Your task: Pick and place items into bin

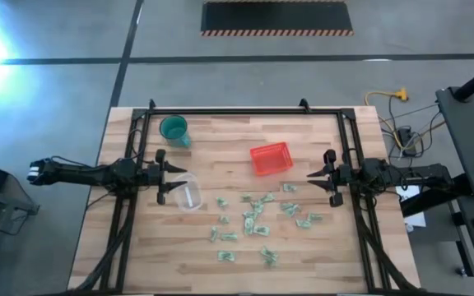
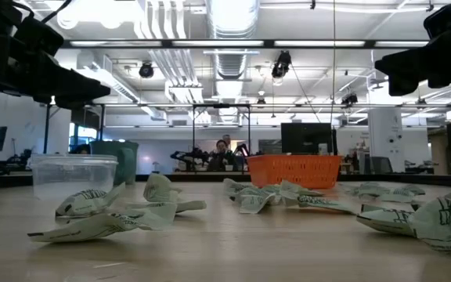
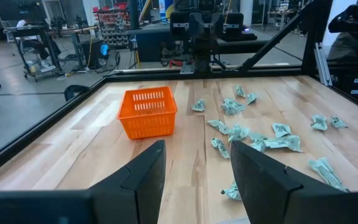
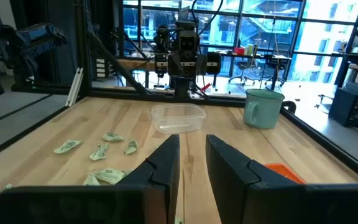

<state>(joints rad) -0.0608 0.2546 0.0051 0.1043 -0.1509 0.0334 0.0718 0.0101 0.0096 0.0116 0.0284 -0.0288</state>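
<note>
The left gripper hangs above the table's left side with its fingers partly open and nothing between them, a clear plastic container just beside it on the wood. Across the table, the right gripper hangs at the right edge, its fingers drawn to a narrow gap and holding nothing. Between the two arms, the red basket sits on the butcher-block table, toward the right gripper and apart from it. The crumpled pale green and white pieces lie scattered on the wood on the near side of the basket, none seen inside it. A teal cup stands near the far left corner.
</note>
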